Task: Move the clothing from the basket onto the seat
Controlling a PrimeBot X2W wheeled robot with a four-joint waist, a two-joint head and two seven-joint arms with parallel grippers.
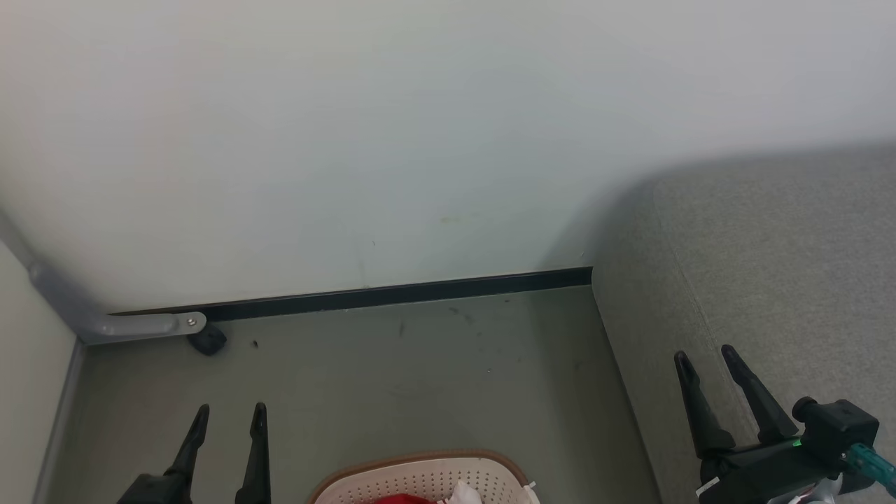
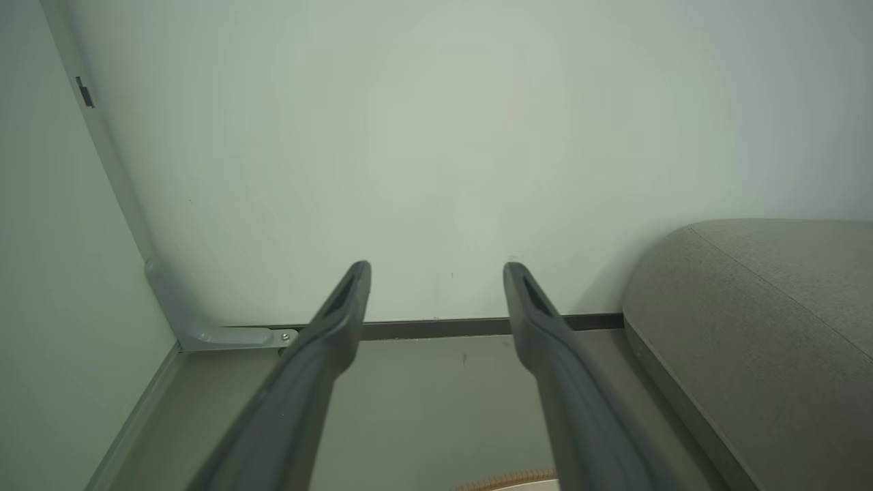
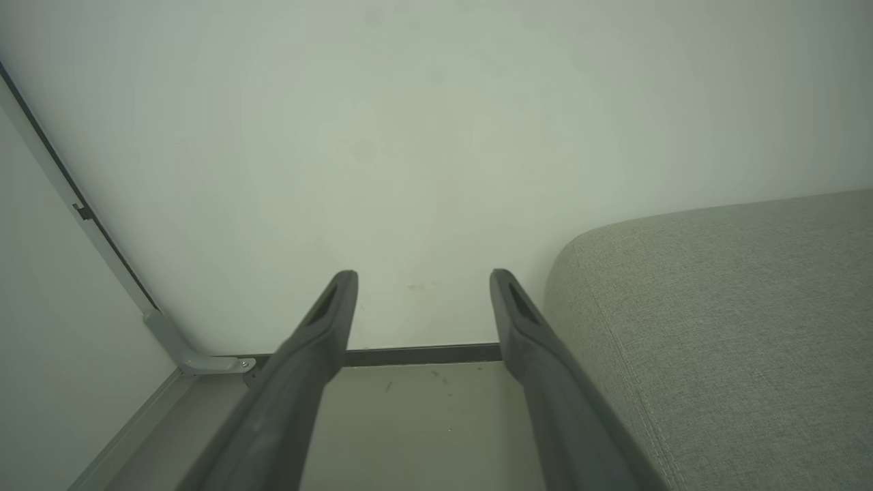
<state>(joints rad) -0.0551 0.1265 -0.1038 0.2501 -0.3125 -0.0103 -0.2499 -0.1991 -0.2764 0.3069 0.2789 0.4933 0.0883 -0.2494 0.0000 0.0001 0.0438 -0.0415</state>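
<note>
The cream basket [image 1: 420, 478] with its brown rim pokes up from the bottom edge of the head view, and a bit of red and white clothing [image 1: 420, 498] lies inside it. A sliver of the basket rim [image 2: 508, 481] also shows in the left wrist view. The grey seat [image 1: 770, 280] fills the right side, also as the seat [image 2: 771, 327] and the seat [image 3: 723, 327] in the wrist views. My left gripper [image 1: 231, 413] is open and empty, left of the basket. My right gripper [image 1: 705, 355] is open and empty over the seat's front edge.
A pale wall [image 1: 420, 140] with a dark skirting strip [image 1: 392, 294] closes the back. A grey metal bracket [image 1: 140, 325] and a small dark foot [image 1: 208, 341] sit in the left corner. Grey floor [image 1: 420, 371] lies between wall, basket and seat.
</note>
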